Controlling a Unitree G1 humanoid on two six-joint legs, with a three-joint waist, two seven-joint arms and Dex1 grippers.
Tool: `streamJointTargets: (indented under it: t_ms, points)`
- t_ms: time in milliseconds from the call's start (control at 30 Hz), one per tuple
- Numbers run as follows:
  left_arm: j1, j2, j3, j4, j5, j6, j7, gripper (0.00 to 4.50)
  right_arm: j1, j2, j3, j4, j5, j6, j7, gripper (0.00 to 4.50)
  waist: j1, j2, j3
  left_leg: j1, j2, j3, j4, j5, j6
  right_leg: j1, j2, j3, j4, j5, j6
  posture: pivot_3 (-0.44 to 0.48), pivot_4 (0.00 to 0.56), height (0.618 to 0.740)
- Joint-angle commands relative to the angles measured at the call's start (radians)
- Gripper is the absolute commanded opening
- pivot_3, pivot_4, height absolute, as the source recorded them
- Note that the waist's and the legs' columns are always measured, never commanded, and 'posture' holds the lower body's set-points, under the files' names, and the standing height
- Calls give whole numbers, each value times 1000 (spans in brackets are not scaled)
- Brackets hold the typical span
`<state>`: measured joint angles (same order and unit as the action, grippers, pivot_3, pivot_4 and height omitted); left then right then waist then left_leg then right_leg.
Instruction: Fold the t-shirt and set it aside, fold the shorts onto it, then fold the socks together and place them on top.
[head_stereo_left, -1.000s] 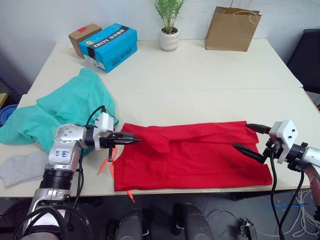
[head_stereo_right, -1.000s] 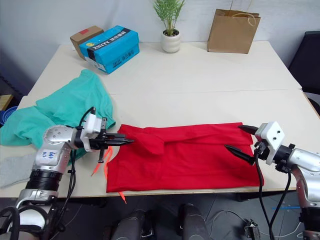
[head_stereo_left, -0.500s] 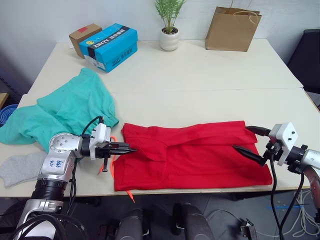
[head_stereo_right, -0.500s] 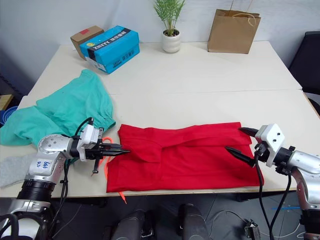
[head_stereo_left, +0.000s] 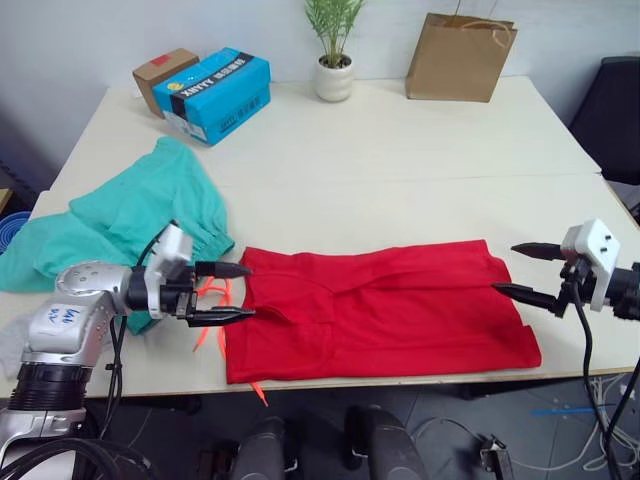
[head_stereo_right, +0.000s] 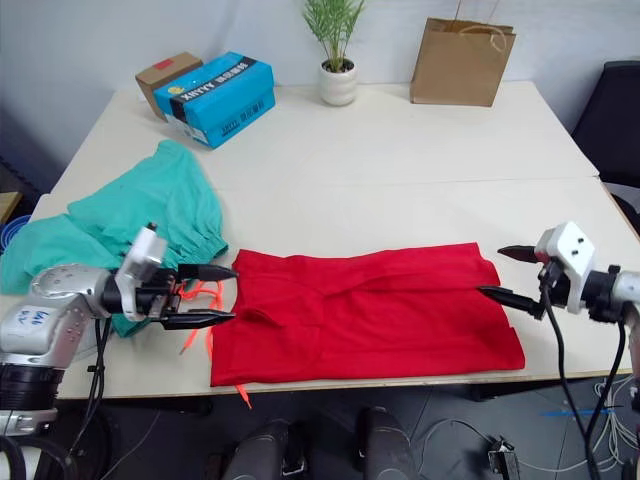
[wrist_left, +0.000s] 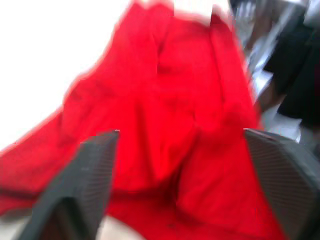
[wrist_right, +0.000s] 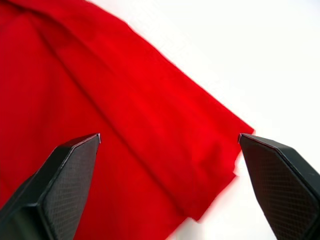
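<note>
The t-shirt (head_stereo_left: 380, 312) is laid out as a long red band across the near part of the table (head_stereo_left: 400, 150), between the two grippers. The left gripper (head_stereo_left: 238, 292) is held level just off the shirt's left edge, its two black fingers spread apart and pointed at the cloth with nothing between them. Orange drawstring ends (head_stereo_left: 212, 300) lie directly beneath it, and the shorts (head_stereo_left: 120, 215) are bunched behind and to its outer side; whether the fingers touch the drawstring cannot be told. A grey sock (head_stereo_left: 12, 338) seems to lie beyond the left arm at the table's left edge, largely hidden. The right gripper (head_stereo_left: 524, 270) is held just off the shirt's right end, its fingers likewise apart and empty, one above the other, the upper tip close to the hem corner.
</note>
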<state>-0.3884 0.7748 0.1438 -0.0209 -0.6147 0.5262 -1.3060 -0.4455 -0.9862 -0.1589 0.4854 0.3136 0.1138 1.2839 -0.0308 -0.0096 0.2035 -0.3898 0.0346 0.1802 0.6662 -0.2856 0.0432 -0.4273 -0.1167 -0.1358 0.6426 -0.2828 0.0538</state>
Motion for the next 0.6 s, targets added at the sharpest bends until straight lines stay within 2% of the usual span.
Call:
streamJointTargets:
  t_ms: [33, 133, 267, 400, 600]
  points:
    - [-13, -39, 15, -86, -63, 27, 45, 4463, -150, 4, 64, 220, -81, -54, 54, 4500, 1, 0, 0, 0, 0, 0, 0, 0, 0, 0, 0, 0, 0, 0, 0, 0, 150, 740]
    - [12, -72, -20, -133, -41, 2, 70, 4463, -272, 20, 127, 394, -159, -96, 72, 4500, 4, 0, 0, 0, 0, 0, -1, 0, -1, 0, 1, -1, 0, -1, -1, 0, 150, 740]
    - [48, -95, -54, -168, -18, -31, 85, 4463, -370, 41, 193, 535, -241, -137, 97, 4500, 1, 0, 0, -1, 0, 0, -1, 0, -1, -1, 2, -1, -1, -1, -1, 0, 150, 740]
    - [79, -97, -56, -173, -13, -57, 90, 4500, -421, 57, 204, 601, -272, -159, 109, 3620, 0, 1, 0, -1, 0, 0, -1, 1, -2, -1, 1, 0, 0, -1, -1, 0, 150, 740]
    - [105, -91, -60, -179, -6, -79, 95, 4500, -439, 72, 195, 645, -288, -193, 112, 1402, 0, 1, 0, -1, 0, 0, 0, 1, -2, -1, 1, 0, 0, -1, -1, 0, 150, 740]
